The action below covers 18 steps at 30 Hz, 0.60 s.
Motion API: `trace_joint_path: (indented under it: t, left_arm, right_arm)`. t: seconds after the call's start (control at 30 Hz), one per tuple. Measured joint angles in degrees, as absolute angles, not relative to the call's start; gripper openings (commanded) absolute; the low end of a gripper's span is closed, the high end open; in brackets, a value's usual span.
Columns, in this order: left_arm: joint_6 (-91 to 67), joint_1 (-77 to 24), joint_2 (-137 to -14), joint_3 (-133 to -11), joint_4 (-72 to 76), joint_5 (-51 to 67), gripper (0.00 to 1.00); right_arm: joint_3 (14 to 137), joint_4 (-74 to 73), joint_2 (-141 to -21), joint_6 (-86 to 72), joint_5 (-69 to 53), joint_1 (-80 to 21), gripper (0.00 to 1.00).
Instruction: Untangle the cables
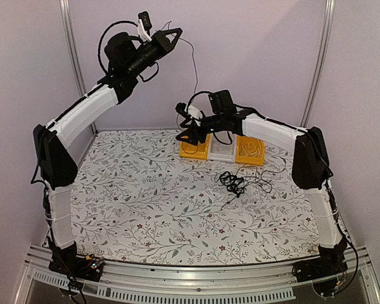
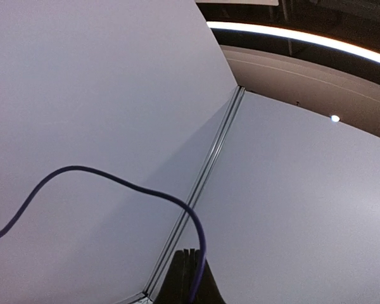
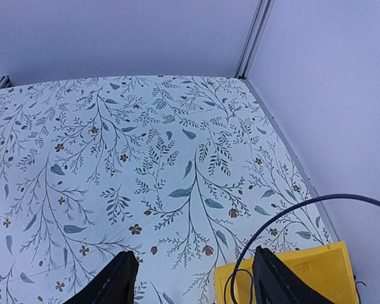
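Note:
My left gripper (image 1: 175, 33) is raised high near the back wall and is shut on one thin black cable (image 1: 194, 63) that hangs down to the yellow tray at the left (image 1: 194, 151). In the left wrist view the strand (image 2: 114, 180) arcs out of the shut jaws (image 2: 191, 253). My right gripper (image 1: 185, 136) hovers open over that yellow tray; in its view the cable (image 3: 285, 218) loops between the spread fingers (image 3: 190, 278) down into the tray (image 3: 304, 272). A knotted clump of black cables (image 1: 233, 182) lies on the cloth right of centre.
A row of three small trays stands at the back: yellow, white (image 1: 220, 149), yellow (image 1: 250, 151). The floral cloth (image 1: 152, 202) covers the table. Lilac walls enclose the back and sides. A loose strand (image 1: 269, 177) trails right of the clump.

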<state>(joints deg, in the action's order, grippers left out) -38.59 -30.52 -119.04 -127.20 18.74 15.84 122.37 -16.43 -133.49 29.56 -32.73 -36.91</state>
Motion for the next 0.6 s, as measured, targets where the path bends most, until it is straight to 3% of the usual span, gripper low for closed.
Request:
trace_joint_path:
  t: [0.13,0.37,0.4,0.6]
  left_arm:
    - [-38.5,-30.5,-116.6,-125.1,19.1,15.5,0.00]
    - [-37.9,-30.7,-115.2,-123.3,19.0,14.7,0.00]
    - [-37.8,-30.7,-115.0,-123.0,18.9,14.7,0.00]
    - [-35.6,-30.8,-113.0,-120.1,18.4,13.9,0.00]
  right_arm:
    - [122.4,-16.2,-136.2,29.9,-28.1,-37.8,0.55]
    - [122.4,-13.5,-138.0,29.5,-19.6,-37.8,0.04]
    - [122.4,-13.0,-138.0,29.2,-18.7,-37.8,0.00]
    - [121.5,-11.8,-136.8,29.2,-17.0,-37.8,0.00]
